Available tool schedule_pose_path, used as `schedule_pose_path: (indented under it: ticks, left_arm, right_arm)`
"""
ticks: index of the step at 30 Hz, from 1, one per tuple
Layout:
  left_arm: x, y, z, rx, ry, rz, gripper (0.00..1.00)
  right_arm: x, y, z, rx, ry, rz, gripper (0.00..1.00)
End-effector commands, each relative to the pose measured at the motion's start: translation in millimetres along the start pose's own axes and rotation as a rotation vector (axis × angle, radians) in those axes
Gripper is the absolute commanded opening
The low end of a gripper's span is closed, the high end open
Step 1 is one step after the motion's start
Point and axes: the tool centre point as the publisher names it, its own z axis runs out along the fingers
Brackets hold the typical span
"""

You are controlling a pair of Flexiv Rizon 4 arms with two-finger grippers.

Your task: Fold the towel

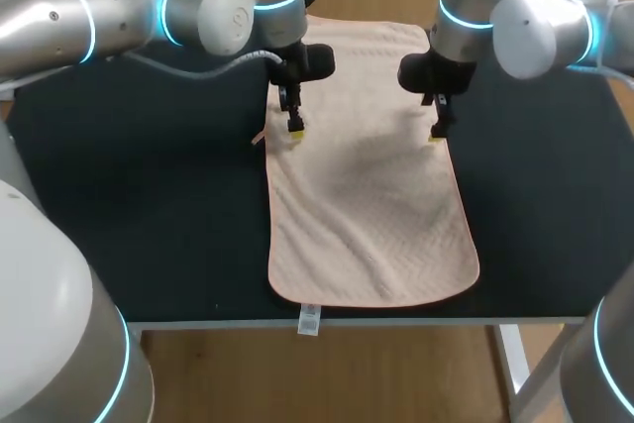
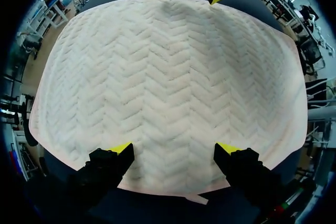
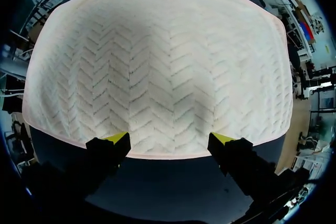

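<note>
A pale pink towel with a herringbone weave lies flat and lengthwise on the dark table, from the far edge to the near edge. My left gripper hangs open over the towel's left hem, about halfway along. Opposite it, my right gripper is open over the right hem. In the left wrist view the towel spreads ahead of my left gripper, whose yellow tips stand just inside the hem. In the right wrist view my right gripper sits at the towel's edge. Neither holds cloth.
The black table top has free room on both sides of the towel. A white label hangs from the towel's near hem over the table's front edge. A small tab sticks out of the left hem beside my left gripper.
</note>
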Motion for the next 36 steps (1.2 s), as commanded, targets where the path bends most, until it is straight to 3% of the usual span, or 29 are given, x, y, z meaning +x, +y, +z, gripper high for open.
schedule_pose_path:
  ticks: [1, 22, 36]
  left_arm:
    - [6.6, 7.4, -3, 0.004, -0.010, -0.005, 1.00]
    - [16.6, 21.1, 14, -0.020, -0.005, -0.007, 1.00]
    - [7.3, 22.3, 25, -0.059, -0.006, 0.002, 1.00]
  right_arm:
    - [-4, 1, 6, 0.013, 0.017, 0.006, 1.00]
    - [-10, 1, 19, 0.014, 0.055, 0.027, 1.00]
    - [-5, 0, 23, 0.016, 0.066, 0.031, 1.00]
